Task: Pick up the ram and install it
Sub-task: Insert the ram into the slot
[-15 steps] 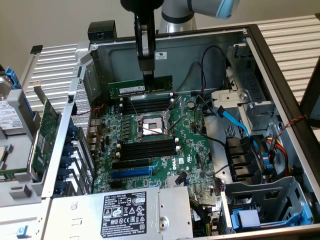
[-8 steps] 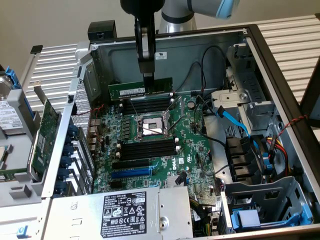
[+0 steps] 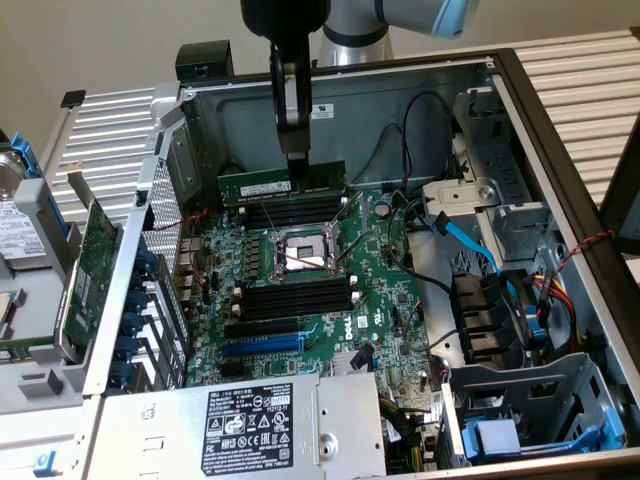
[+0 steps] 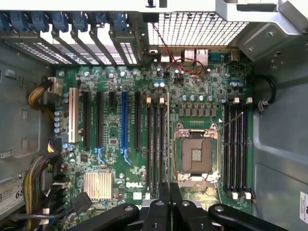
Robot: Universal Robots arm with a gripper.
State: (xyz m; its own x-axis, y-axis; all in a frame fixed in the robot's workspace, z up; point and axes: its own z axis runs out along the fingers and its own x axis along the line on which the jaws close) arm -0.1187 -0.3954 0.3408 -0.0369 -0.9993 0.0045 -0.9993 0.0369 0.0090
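At the exterior view's left, we observe a green expansion card [image 3: 88, 265] standing upright outside the open computer case [image 3: 540, 130], beside the perforated rear panel [image 3: 160, 250]. Inside the case lies the motherboard [image 3: 300, 290], with the empty CPU socket [image 3: 298, 252] near its centre and black memory slots [image 3: 295, 213] on the far side of that socket and a second bank [image 3: 295, 298] on the near side.

We locate the ram [image 3: 282, 186] held on edge above the far bank of memory slots, its long side running parallel to them; we cannot tell whether it touches a slot. The end effector [image 3: 298, 165] reaches down from above and is closed on the ram, gripping its upper edge about midway along.

In the wrist view, the end effector's fingers [image 4: 164, 192] appear pressed together over the motherboard [image 4: 115, 139], in line with the memory slots [image 4: 158, 144] just beside the CPU socket [image 4: 196, 154]; the ram shows here only as a thin edge between the fingers.

Toward the exterior view's right, we note a blue cable [image 3: 470, 240] and the black fans [image 3: 485, 320]; the power supply [image 3: 250, 420] sits at the near edge
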